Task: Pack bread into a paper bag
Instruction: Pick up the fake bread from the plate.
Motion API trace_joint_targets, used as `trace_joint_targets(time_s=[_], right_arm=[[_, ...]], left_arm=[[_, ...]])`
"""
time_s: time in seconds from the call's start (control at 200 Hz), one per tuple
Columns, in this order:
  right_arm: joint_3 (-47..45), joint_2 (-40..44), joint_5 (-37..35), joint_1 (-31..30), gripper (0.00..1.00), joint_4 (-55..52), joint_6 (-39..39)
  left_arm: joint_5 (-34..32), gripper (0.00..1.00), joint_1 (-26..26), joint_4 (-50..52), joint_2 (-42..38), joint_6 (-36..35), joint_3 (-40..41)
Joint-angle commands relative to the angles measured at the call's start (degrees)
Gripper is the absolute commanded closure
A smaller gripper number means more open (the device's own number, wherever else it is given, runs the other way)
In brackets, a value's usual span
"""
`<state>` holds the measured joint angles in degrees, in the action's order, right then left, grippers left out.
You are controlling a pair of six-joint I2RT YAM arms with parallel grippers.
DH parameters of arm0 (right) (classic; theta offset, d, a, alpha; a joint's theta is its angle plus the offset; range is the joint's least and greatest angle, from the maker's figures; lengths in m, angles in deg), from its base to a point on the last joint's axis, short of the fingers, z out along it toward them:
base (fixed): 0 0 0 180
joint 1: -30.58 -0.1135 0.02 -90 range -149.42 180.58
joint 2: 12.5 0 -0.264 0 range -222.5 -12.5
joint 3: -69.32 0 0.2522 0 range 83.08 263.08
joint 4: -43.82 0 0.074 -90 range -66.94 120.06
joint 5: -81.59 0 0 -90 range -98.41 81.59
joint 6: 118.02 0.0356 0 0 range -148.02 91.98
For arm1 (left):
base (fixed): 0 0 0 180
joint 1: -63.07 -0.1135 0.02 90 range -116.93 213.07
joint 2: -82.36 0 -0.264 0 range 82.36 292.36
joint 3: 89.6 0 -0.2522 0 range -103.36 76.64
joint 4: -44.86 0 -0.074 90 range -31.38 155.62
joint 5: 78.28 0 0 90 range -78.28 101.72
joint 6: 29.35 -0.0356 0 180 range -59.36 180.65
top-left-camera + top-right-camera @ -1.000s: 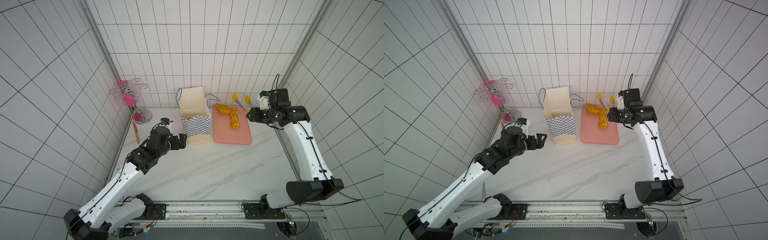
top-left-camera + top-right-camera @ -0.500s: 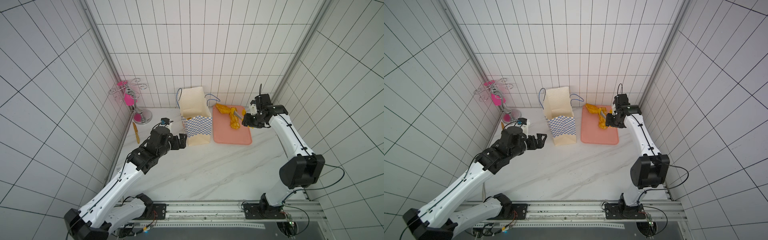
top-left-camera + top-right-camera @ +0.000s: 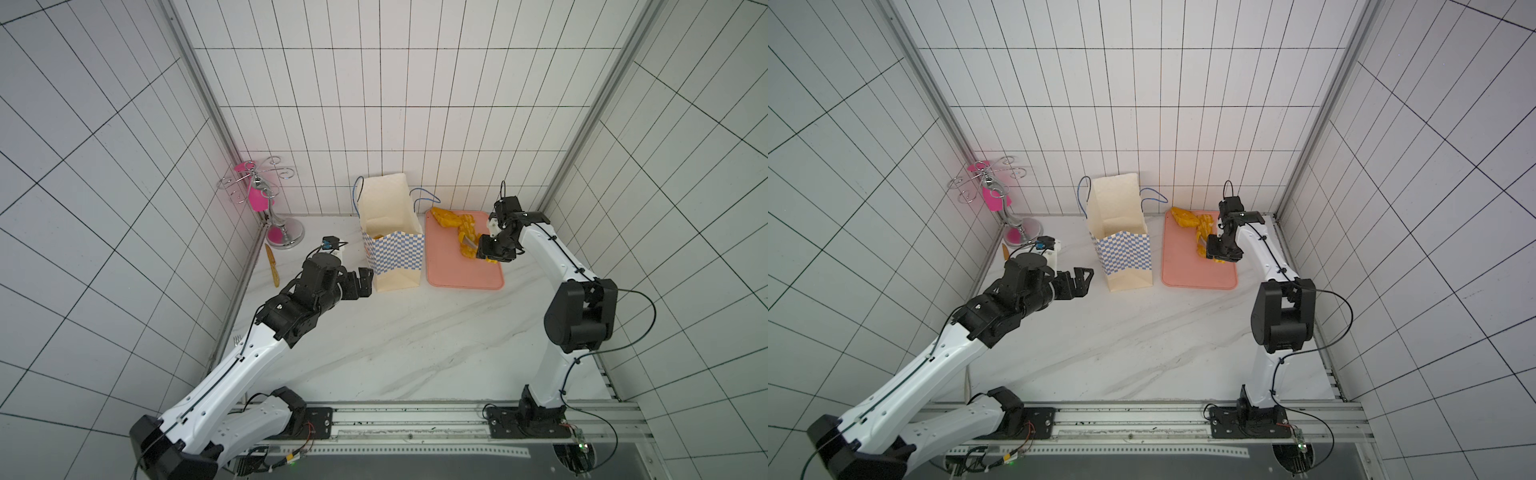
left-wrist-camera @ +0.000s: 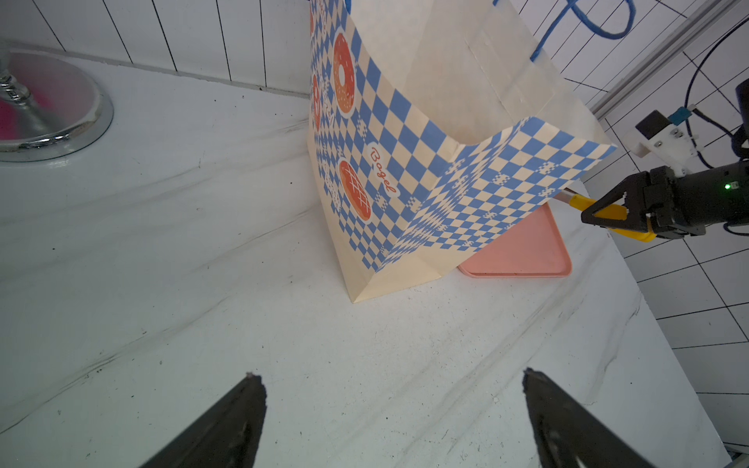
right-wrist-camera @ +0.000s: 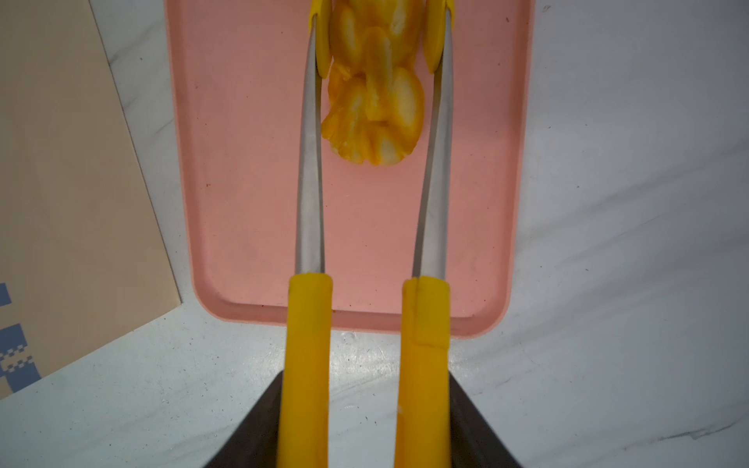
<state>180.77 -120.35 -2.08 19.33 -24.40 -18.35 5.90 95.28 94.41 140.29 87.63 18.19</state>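
The paper bag (image 3: 392,249) (image 3: 1125,249) (image 4: 425,142) stands upright with its mouth open, left of the pink tray (image 3: 461,274) (image 3: 1196,274) (image 5: 243,202). Bread lies at the tray's far end: a long braided loaf (image 5: 377,101) (image 3: 446,218) (image 3: 1187,218). My right gripper (image 3: 486,250) (image 3: 1216,251) (image 5: 367,377) is shut on the yellow tongs (image 5: 308,324) (image 4: 608,212). The tongs' tips flank the loaf on both sides, close against it. My left gripper (image 3: 361,278) (image 3: 1081,278) (image 4: 391,375) hovers open and empty just left of the bag's base.
A chrome stand with pink pieces (image 3: 270,208) occupies the back left corner. A slim orange utensil (image 3: 272,264) lies along the left wall. Tiled walls enclose the table on three sides. The arms' mounting rail (image 3: 415,415) runs along the front.
My right arm has come forward and down from the back right corner over the tray, bringing the tongs round the loaf. The tongs' arms have narrowed a little. The left arm has not moved.
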Motion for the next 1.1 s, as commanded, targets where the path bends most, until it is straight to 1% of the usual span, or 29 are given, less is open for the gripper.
trace_joint_targets(time_s=[0.0,0.105,0.225,0.495,0.775,0.934,1.094], right_arm=[[-0.05,-0.98,0.27,0.33,0.51,1.74,-0.71],[0.12,-1.1,0.53,0.39,0.63,1.5,-0.54],[-0.05,1.18,0.31,0.65,0.66,1.78,0.28],[1.15,8.96,-1.45,0.96,0.66,1.77,1.7],[3.94,15.39,-1.96,1.05,0.66,-0.12,1.24],[5.49,19.52,1.47,0.99,0.65,-0.02,0.29],[10.2,21.88,7.52,0.96,0.65,-0.74,-0.61]], left_arm=[[-0.68,0.01,0.29,-0.67,-0.15,-0.79,0.27],[-0.35,0.01,0.28,-0.67,-0.01,-0.62,0.14],[-0.08,0.01,0.3,-0.63,-0.1,-0.53,0.09],[-0.03,0.01,0.31,-0.62,-0.15,-0.27,0.19],[0.41,0.01,0.33,-0.72,0.06,0.17,0.27],[0.46,0.01,0.46,-0.73,-0.08,0.57,0.37],[0.46,0.01,0.57,-0.64,-0.09,0.7,0.19]])
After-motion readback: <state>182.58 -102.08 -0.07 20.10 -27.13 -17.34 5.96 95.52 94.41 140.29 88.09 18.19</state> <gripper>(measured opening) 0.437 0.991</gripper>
